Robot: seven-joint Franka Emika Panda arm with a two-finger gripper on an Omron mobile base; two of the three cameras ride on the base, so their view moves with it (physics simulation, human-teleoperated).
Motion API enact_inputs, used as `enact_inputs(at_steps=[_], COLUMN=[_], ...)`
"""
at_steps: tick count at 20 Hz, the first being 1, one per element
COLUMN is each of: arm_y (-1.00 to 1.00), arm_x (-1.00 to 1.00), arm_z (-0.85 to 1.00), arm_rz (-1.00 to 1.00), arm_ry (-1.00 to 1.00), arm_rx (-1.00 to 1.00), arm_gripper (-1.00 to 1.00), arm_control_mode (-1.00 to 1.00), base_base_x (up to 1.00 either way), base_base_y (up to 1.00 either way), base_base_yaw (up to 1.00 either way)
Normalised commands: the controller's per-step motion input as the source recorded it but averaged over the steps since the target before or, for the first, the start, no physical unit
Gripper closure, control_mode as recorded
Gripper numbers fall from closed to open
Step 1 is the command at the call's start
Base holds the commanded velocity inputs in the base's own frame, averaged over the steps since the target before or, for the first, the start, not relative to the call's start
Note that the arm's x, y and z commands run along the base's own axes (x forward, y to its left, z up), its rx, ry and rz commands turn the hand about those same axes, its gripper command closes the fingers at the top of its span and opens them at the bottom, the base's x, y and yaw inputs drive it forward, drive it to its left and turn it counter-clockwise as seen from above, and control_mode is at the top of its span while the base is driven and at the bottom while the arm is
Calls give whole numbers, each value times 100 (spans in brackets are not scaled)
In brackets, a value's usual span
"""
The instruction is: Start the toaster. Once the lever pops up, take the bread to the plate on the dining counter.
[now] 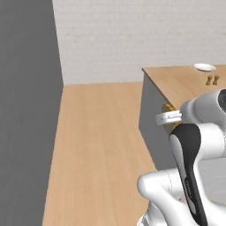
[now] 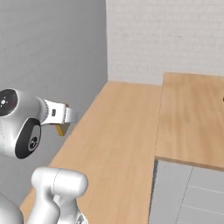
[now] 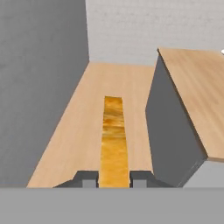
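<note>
The dining counter (image 1: 185, 86) lies ahead and to the right, its light-wood top reaching back toward the tiled wall (image 1: 132, 35), with the plate (image 1: 205, 67) sitting near its far edge beside two small brown items (image 1: 212, 80) that are too small to identify. In the hand view the gripper (image 3: 114, 177) has its jaws closed on the bread (image 3: 113, 140), the slice standing edge-on between the tips. The carry looks under way, so the sound approach is to keep the grip firm, clear the counter's near corner (the grey side panel is close), and arrive above the plate before lowering.
</note>
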Motion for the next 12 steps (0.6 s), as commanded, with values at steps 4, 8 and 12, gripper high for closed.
enact_inputs(at_steps=[4,8,12], arm_y=[0,0,0], arm_x=[0,0,0], arm_z=[0,0,0], arm_rz=[0,0,0], arm_ry=[0,0,0], arm_rx=[0,0,0], arm_gripper=[100,100,100], arm_control_mode=[100,100,100], base_base_x=[98,100,100], base_base_y=[71,54,2], base_base_yaw=[-30,-18,-10])
